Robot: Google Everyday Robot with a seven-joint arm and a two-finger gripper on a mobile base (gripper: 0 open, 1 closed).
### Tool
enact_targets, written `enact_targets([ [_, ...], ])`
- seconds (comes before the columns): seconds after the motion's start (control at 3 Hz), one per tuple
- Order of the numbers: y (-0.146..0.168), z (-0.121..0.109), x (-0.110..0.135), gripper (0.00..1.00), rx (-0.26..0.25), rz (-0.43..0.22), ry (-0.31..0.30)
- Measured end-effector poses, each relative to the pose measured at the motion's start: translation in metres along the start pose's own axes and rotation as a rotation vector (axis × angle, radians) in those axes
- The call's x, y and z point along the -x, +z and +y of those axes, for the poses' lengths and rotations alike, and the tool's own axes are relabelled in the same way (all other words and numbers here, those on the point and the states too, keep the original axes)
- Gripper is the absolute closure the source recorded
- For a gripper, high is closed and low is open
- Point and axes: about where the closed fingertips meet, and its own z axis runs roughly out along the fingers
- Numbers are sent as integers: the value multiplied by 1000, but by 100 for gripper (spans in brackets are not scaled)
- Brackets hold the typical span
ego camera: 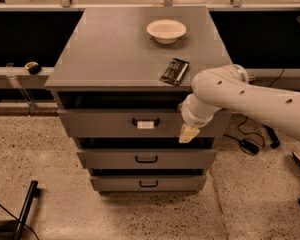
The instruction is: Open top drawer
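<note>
The top drawer is the widest grey drawer of the cabinet, just under its top. Its dark handle carries a small white tag. The drawer front stands slightly out from the cabinet body. My white arm reaches in from the right. My gripper hangs in front of the right part of the top drawer's front, to the right of the handle and apart from it.
A white bowl and a dark flat packet lie on the cabinet top. Two narrower drawers sit below. Cables and a dark object lie on the floor to the right. A black pole lies at the lower left.
</note>
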Motion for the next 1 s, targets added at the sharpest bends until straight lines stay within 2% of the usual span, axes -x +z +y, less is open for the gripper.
enact_targets([
  [0.67, -34, 37, 5, 33, 68, -117, -1],
  [1.0, -35, 81, 9, 32, 164, -170, 18],
])
